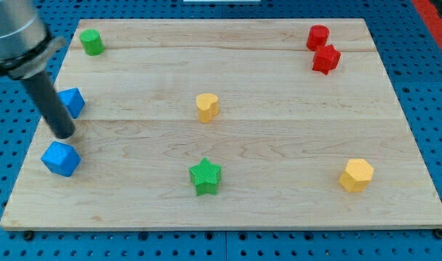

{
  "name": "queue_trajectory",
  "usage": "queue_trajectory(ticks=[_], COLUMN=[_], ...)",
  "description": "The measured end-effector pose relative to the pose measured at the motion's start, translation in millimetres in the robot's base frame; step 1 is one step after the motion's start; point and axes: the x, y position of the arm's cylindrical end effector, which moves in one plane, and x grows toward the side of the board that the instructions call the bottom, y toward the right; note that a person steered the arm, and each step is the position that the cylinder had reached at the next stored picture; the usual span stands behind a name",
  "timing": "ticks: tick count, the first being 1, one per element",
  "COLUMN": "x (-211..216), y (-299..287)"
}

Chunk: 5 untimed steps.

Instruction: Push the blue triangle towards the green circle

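Observation:
The blue triangle (72,101) lies near the board's left edge. The green circle (91,42) stands at the top left corner, above the triangle. My tip (64,134) rests on the board just below and slightly left of the blue triangle, with the rod partly covering the triangle's left side. Whether the rod touches the triangle cannot be told. A second blue block, a many-sided one (61,158), lies just below my tip.
A yellow heart (206,106) sits at the middle of the wooden board (293,130). A green star (205,176) lies at bottom centre. A yellow hexagon (356,175) is at bottom right. Two red blocks (322,49) sit at the top right.

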Motion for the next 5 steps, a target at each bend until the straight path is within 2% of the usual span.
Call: queue_trajectory(ticks=[1, 2, 3, 4, 5], x=[-58, -99, -106, -108, -115], y=[10, 32, 30, -31, -36])
